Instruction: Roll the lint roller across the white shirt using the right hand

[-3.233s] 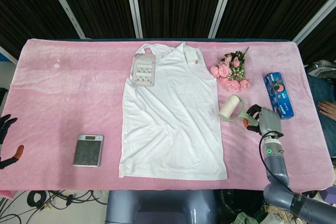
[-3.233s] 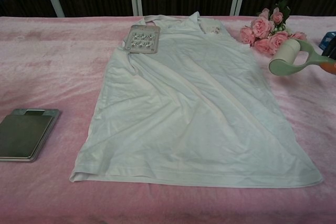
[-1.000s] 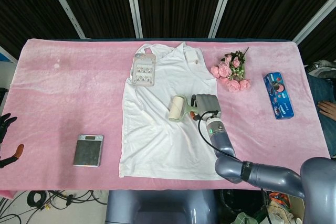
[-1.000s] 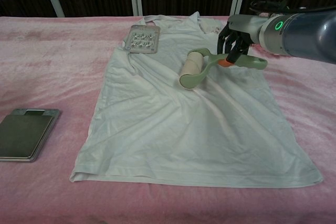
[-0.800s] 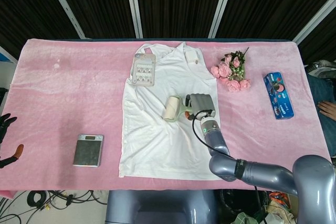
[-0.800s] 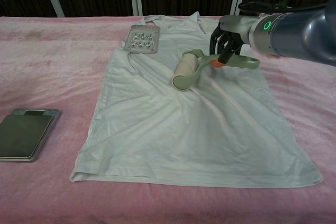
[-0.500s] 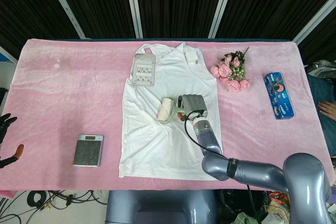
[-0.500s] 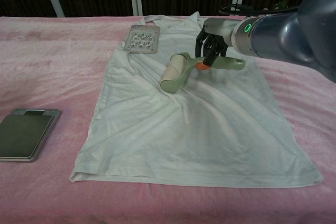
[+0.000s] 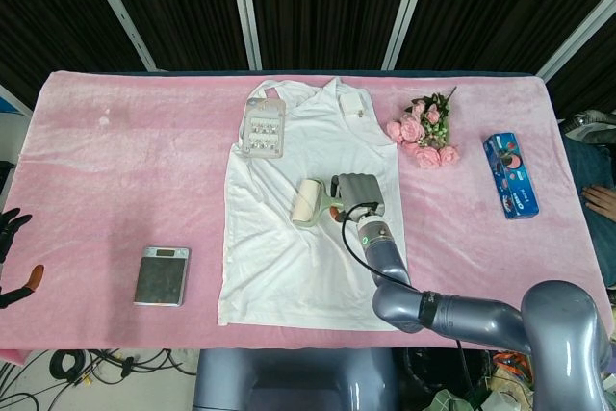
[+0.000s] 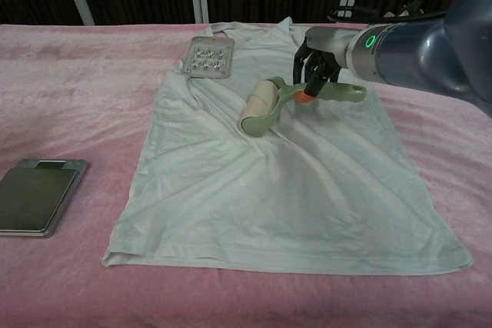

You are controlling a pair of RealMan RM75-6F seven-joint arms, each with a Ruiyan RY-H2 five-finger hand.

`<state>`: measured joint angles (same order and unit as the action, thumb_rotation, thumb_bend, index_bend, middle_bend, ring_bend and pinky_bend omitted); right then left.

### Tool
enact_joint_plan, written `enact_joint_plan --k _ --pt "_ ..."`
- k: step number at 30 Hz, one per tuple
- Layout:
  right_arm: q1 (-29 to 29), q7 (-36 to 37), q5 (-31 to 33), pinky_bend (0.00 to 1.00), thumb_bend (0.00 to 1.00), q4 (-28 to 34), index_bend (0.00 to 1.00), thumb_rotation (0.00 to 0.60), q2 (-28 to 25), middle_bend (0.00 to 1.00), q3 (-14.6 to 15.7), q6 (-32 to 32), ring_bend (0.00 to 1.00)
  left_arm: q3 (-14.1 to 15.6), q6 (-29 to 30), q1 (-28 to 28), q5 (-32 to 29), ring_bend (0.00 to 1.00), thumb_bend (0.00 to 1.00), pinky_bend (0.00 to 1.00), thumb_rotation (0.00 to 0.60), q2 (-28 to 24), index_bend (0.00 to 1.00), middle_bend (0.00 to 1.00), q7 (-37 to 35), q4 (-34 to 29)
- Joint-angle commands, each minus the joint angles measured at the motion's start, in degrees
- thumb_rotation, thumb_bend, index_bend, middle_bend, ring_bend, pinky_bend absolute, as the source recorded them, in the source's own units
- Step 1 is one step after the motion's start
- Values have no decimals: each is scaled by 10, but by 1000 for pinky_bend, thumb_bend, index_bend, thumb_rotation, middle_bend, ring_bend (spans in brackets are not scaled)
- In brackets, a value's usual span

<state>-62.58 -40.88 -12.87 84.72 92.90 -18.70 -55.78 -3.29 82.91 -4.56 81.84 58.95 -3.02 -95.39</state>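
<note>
- Now the right hand (image 10: 317, 67) grips the green handle of the lint roller (image 10: 260, 106), with its fingers curled around the handle near the orange part.
- The roll of the lint roller lies on the white shirt (image 10: 284, 182), in the upper middle part of it, a little left of the hand.
- The white shirt is spread flat on the pink cloth (image 9: 125, 180) that covers the table, with the collar on the far side and the hem on the near side.
- The left hand (image 9: 12, 228) shows only at the far left edge of the head view, off the table; its dark fingers look spread, but I cannot tell its state for sure.
- A clear pack of small white pieces (image 9: 265, 130) lies on the far left shoulder of the shirt.
- A bunch of pink roses (image 9: 422, 132) lies to the right of the collar, well apart from the roller.
- A blue packet (image 9: 510, 174) lies farther to the right; its print is too small to read.
- A grey flat scale (image 9: 162, 275) lies on the cloth to the left of the shirt, on the near side.
</note>
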Motion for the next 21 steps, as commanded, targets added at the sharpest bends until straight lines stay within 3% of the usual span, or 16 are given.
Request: enact_joint_plan --k 1,21 --pt "10 8 -3 398 669 13 667 600 -11 552 7 -1 558 0 0 0 0 21 361 141 600 0 133 70 0 0" --pt "97 77 -62 398 673 104 668 600 -112 552 56 -2 558 1 1 2 -2 21 361 149 600 0 133 70 1 0"
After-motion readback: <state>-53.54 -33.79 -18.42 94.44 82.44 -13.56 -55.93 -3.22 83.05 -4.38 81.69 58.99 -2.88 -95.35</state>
